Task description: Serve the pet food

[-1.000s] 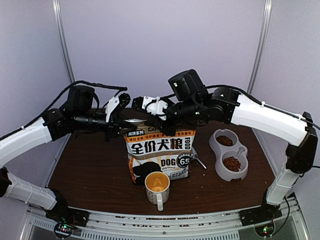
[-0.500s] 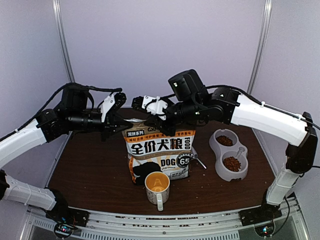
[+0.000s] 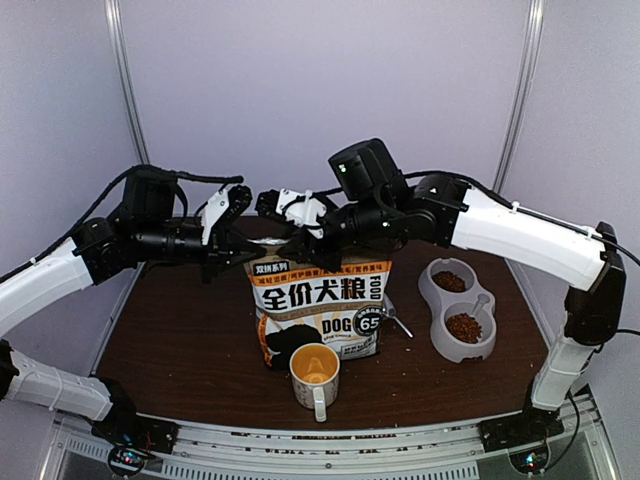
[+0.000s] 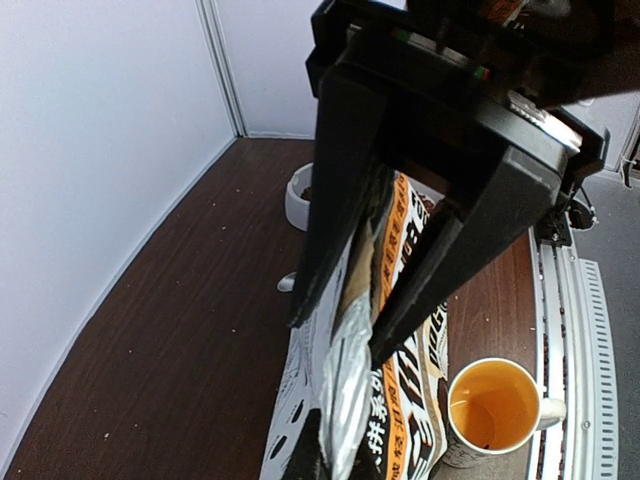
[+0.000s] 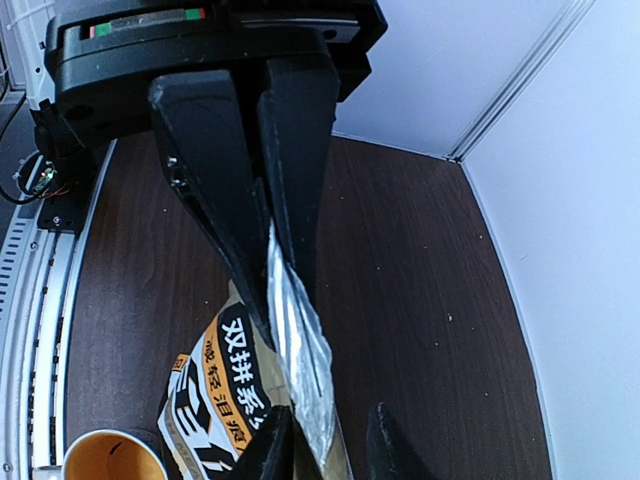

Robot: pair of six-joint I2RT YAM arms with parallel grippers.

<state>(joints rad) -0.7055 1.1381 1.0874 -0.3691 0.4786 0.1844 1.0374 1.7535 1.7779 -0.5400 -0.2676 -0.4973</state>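
Top view: left gripper (image 3: 243,250) and right gripper (image 3: 300,243) meet atop the upright dog food bag (image 3: 320,305); kibble (image 3: 463,327) lies in both wells of the double bowl (image 3: 465,353), right of the bag.
Left wrist: the right gripper's fingers stand apart, straddling the bag's lip.
Right wrist: the left gripper is pinched tight on the bag's foil lip.
Progress: serving looks done; only bag handling seems left.

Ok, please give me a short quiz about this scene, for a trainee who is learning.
1. True or false: the mug stands behind the bag.
2. What does the left gripper pinch? A) the mug B) the bag's top edge C) nothing
3. How many bowls of the feeder hold kibble?
Key: 1 false, the mug is in front of the bag, nearer the arms; 2 B; 3 two.
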